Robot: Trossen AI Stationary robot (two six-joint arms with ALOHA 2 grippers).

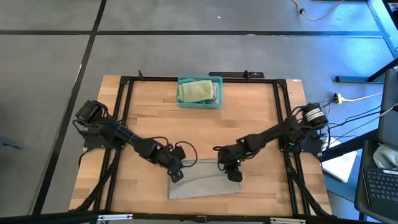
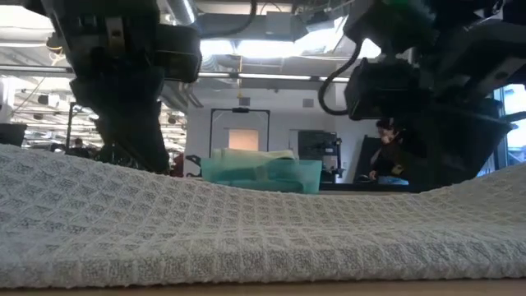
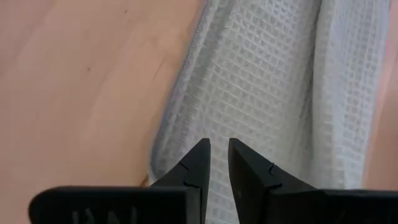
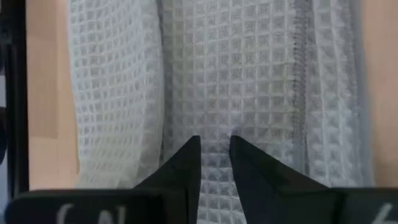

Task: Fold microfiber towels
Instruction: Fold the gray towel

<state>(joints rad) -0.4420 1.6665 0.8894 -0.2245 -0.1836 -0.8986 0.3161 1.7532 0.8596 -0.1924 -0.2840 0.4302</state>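
Observation:
A light grey waffle-weave towel (image 1: 205, 185) lies as a strip near the table's near edge. In the low view the towel (image 2: 263, 230) stands higher at both ends and dips in the middle. My left gripper (image 1: 177, 176) is at its left end and my right gripper (image 1: 234, 176) at its right end. Each has its fingers a little apart over the cloth. A pale green towel (image 1: 196, 91) lies in the teal bin (image 1: 214, 99) at the far middle. My left gripper (image 3: 219, 149) is over the grey towel near its left end (image 3: 219, 127) coming from above and slanting down. One layer between its two fingers, several or none, I cannot tell. The towel lies on the table. My right gripper (image 4: 214, 144) is closing over the cloth (image 4: 214, 127) near the towel's right end, beside a stitched hem (image 4: 298, 62). The fingers come from above, pointing down. A fold of the towel (image 4: 112, 81) lies beside them, and the towel rests on the table.
Black frame rails (image 1: 124, 124) run along the table's left, right and far sides. The bin also shows in the low view (image 2: 263, 174), behind the towel. A person (image 2: 386, 156) sits in the room beyond. Bare wood (image 1: 199, 134) lies between the bin and the towel.

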